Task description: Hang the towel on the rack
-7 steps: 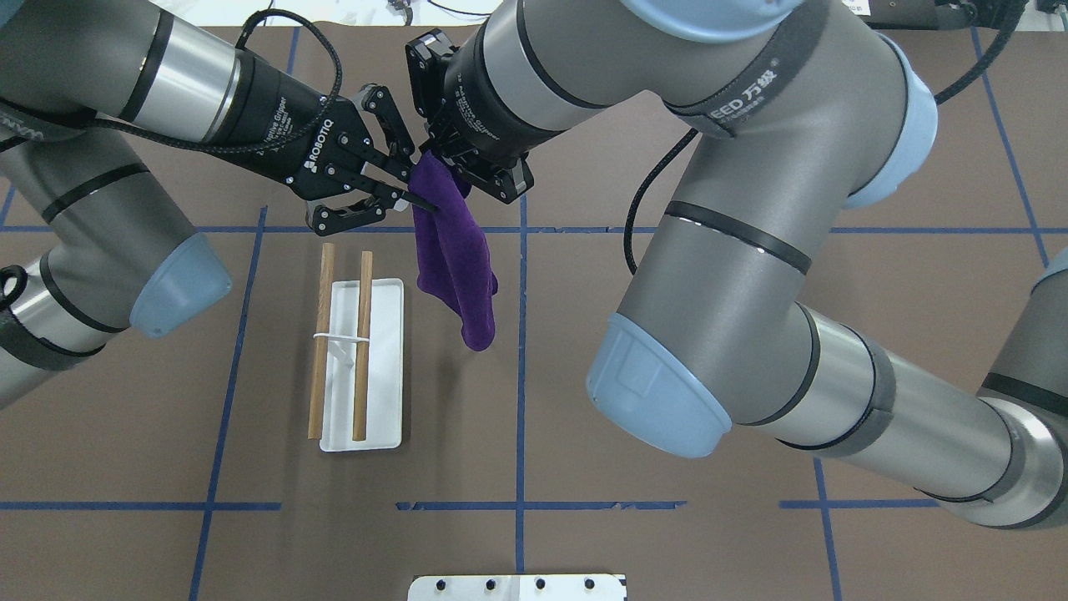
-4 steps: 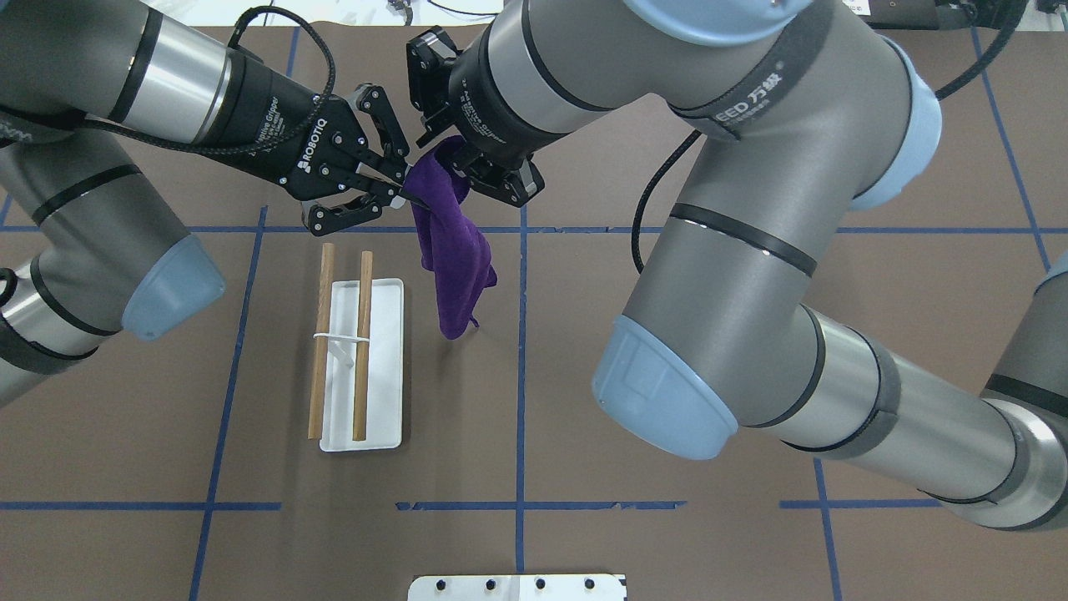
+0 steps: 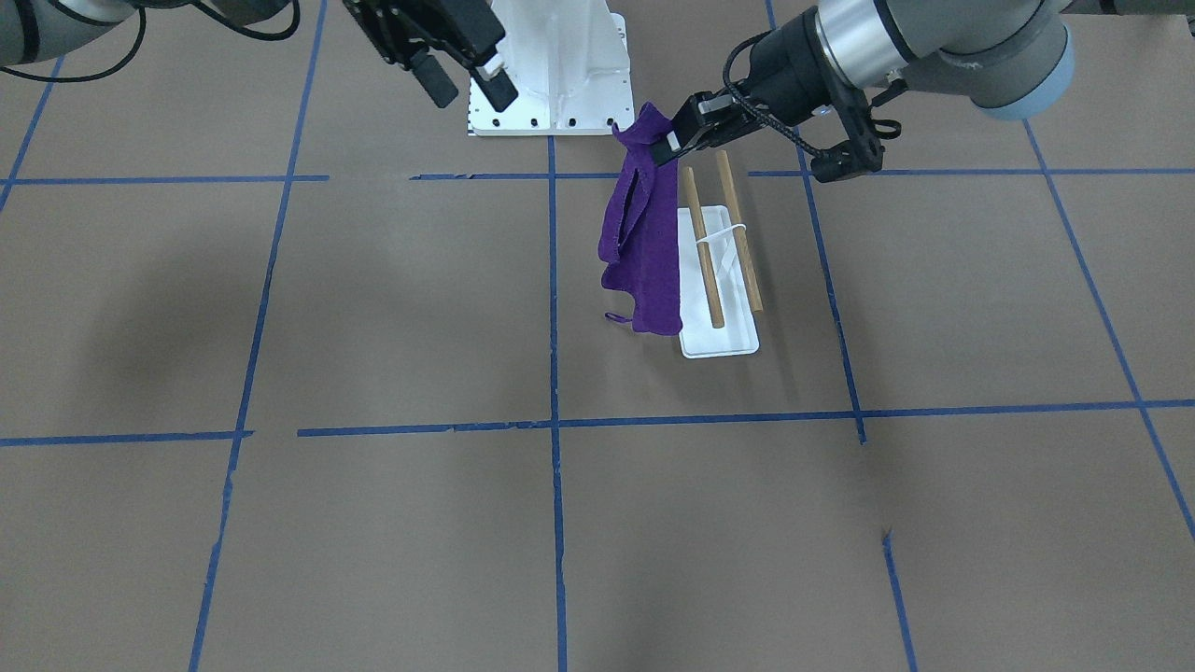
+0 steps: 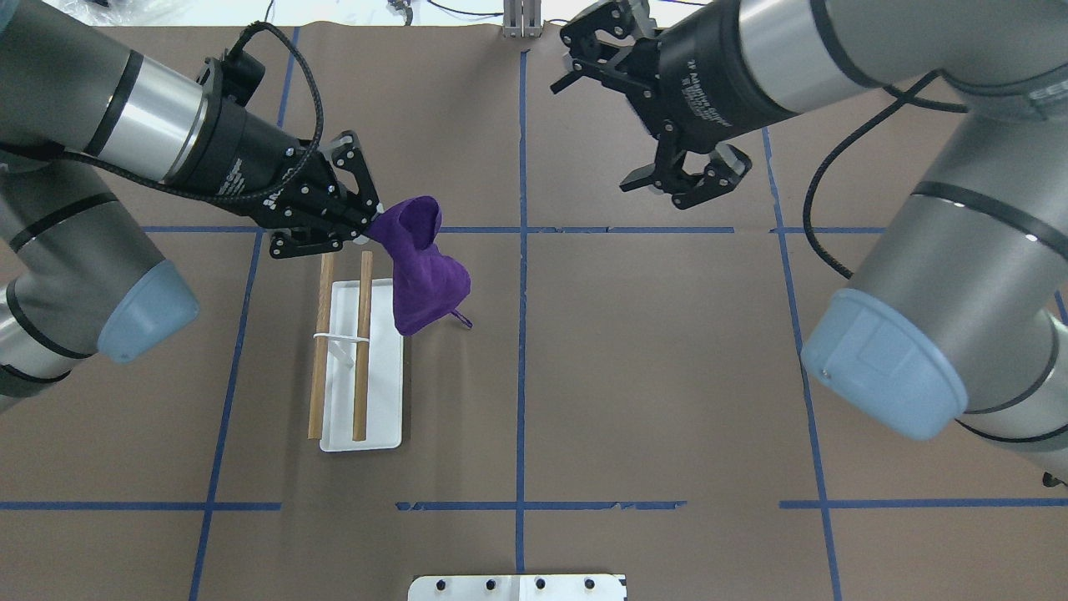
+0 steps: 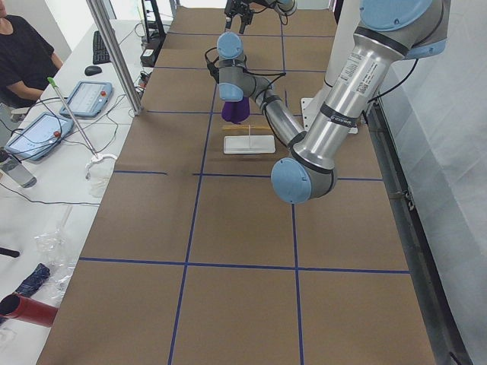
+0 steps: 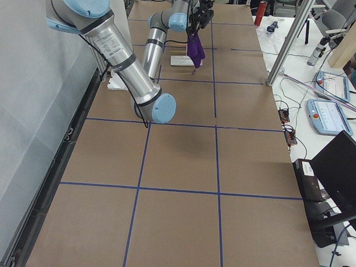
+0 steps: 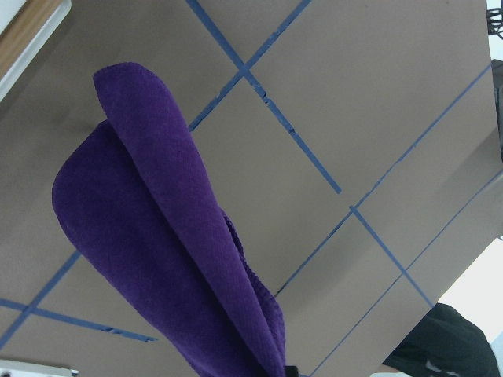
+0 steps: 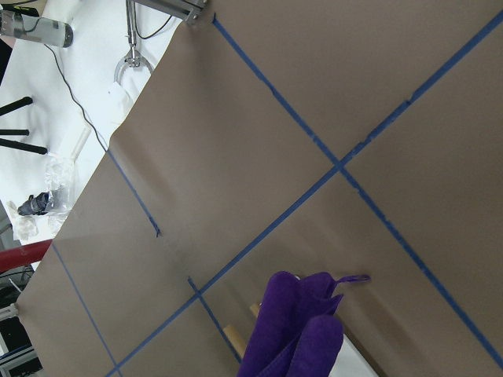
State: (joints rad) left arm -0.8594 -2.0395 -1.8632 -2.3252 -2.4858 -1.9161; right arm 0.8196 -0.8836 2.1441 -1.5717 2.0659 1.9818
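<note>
Left claw [image 4: 365, 231] pinched tight on the towel [image 4: 424, 271], which dangles from its tips next to the rack [image 4: 377, 421].

I can't see the left claw's fingertips, since the towel's bunched top covers them. My left wrist view is mostly purple cloth and table, with only a cut-off rack corner at the edge. From overhead, the towel's lower edge overlaps the rack's base edge on the side away from the claw's arm. I can't tell whether it touches the base or the nearer bar [image 4: 361, 346]. A small loop [image 4: 460, 318] sticks out at the towel's bottom. The rack sits right under the claw's tips, both bars bare. The right claw [image 4: 605, 125] is well off past the towel, fingers spread wide, holding nothing. The pedestal [image 3: 551, 65] is behind the claws in the front view.
</note>
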